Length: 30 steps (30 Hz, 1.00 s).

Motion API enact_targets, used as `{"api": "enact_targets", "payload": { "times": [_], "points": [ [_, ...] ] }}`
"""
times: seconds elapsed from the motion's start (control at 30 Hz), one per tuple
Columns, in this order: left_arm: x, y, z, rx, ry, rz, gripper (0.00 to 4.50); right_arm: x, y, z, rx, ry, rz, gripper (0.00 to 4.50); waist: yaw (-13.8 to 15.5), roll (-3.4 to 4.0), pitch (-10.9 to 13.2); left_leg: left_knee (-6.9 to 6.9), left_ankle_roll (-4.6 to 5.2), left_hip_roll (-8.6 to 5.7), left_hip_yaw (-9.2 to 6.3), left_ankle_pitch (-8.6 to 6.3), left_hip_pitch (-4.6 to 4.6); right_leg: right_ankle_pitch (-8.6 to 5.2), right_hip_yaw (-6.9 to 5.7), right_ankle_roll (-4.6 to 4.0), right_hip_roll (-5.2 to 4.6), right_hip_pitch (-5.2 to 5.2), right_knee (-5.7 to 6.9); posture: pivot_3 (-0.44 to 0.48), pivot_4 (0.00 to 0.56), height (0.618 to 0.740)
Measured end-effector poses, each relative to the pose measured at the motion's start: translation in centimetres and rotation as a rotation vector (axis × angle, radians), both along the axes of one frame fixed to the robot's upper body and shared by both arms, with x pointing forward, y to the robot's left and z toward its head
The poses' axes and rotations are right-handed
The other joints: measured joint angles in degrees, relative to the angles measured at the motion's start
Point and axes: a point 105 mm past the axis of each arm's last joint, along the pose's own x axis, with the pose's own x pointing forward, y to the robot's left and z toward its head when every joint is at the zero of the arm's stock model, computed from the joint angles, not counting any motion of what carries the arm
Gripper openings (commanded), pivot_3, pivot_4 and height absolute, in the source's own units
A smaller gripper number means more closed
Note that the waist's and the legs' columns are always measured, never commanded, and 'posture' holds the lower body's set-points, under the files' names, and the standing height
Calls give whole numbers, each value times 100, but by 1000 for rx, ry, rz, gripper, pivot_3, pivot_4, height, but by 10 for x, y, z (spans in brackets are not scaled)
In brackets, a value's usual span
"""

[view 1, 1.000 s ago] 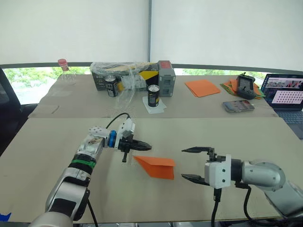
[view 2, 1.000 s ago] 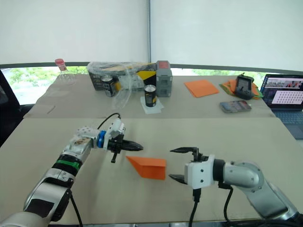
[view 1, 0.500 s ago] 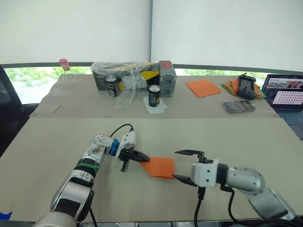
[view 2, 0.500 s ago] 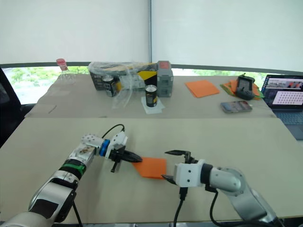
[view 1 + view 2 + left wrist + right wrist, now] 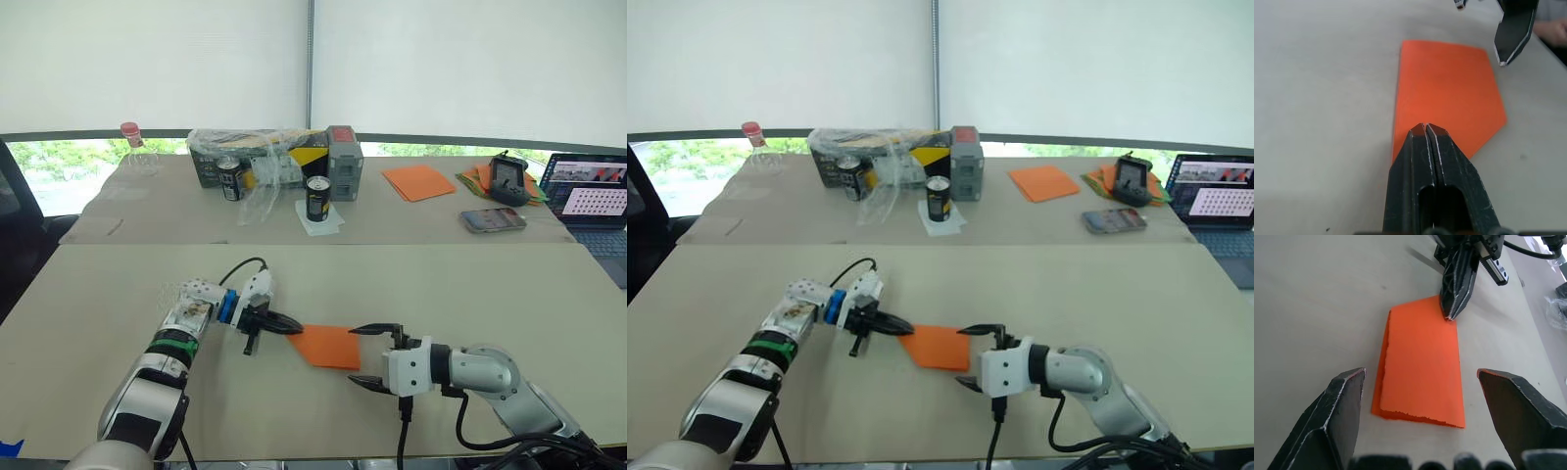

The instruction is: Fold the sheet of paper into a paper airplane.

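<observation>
Now the paper (image 5: 328, 346) lies flat on the counter (image 5: 509, 294) between the two arms, already folded into a narrow shape with one slanted end, well short of an airplane. Left gripper (image 5: 290, 328) has its jaws pressed together, their tips resting on the paper's near corner, probably to pin it so it cannot slide. Right gripper (image 5: 370, 356) sits just beside the opposite edge with jaws spread wide, likely lined up to take or press that edge for the next crease.
</observation>
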Motion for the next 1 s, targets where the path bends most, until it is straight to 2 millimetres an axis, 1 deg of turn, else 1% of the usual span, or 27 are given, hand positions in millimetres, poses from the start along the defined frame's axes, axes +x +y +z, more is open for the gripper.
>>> {"api": "enact_targets", "payload": {
  "times": [0.07, 0.13, 0.33, 0.37, 0.4, 0.43, 0.6, 0.73, 0.8, 1.0],
  "points": [
    [0, 3, 8, 6, -14, -4, 46, 2, -2, -2, 0, -5, -11, 4059, 2, 0, 0, 0, 0, 0, 0, 0, 1, 0, 1, 0, 0, 1, -1, 0, 150, 739],
    [0, 5, 10, 24, -26, -9, 46, 5, -3, -4, 1, -1, -25, 4059, 3, 0, 0, -1, 0, 0, 0, 0, 2, 0, 2, 0, 0, 1, -1, 0, 150, 739],
    [-8, 6, -6, 96, -59, -59, 46, 7, -1, -1, 12, -16, -18, 4059, 12, 0, 0, -1, 0, 0, 0, 0, -1, 0, 1, 0, 0, -1, -3, 0, 150, 739],
    [-8, 7, -7, 96, -59, -58, 12, 7, -1, -1, 12, -15, -17, 3809, 15, 0, 0, -1, 0, 0, 0, 0, -1, 0, 1, 0, 0, 0, -3, 0, 150, 739],
    [-7, 7, -6, 93, -61, -54, 0, 7, -1, -1, 12, -15, -16, 3443, 18, 0, 0, -1, 0, -1, 0, 0, 0, 0, 1, 0, 0, 1, -3, 0, 150, 739],
    [-6, 7, -6, 89, -63, -51, 0, 7, -1, -1, 12, -15, -15, 3228, 18, 0, 0, 0, 0, -1, 0, 0, 0, 0, 1, 0, 0, 1, -4, 0, 150, 739],
    [-3, 1, -8, 79, -74, -47, 0, 8, -2, -2, 14, -30, 0, 1543, 12, 0, 0, 0, 0, -1, 1, 0, 0, 0, 1, 0, 0, 1, -4, 0, 150, 739],
    [1, -1, -3, 69, -83, -43, 0, 12, -4, -3, 15, -37, -4, 72, 7, 0, 0, -1, 0, 0, 1, 0, 0, 0, 1, 0, 0, 0, -2, 0, 150, 739],
    [3, 0, 1, 66, -87, -41, 0, 13, -3, -3, 20, -55, -2, 28, 4, 0, 0, -1, 0, 0, 1, 0, 0, 0, 1, 0, 0, 0, -2, 0, 150, 739],
    [2, 5, 2, 75, -80, -39, 0, 17, -4, -7, 7, -82, -6, 28, 2, 0, 0, -1, 0, -1, 1, 0, 0, 0, 1, 0, 0, -1, -2, 0, 150, 739]
  ]
}}
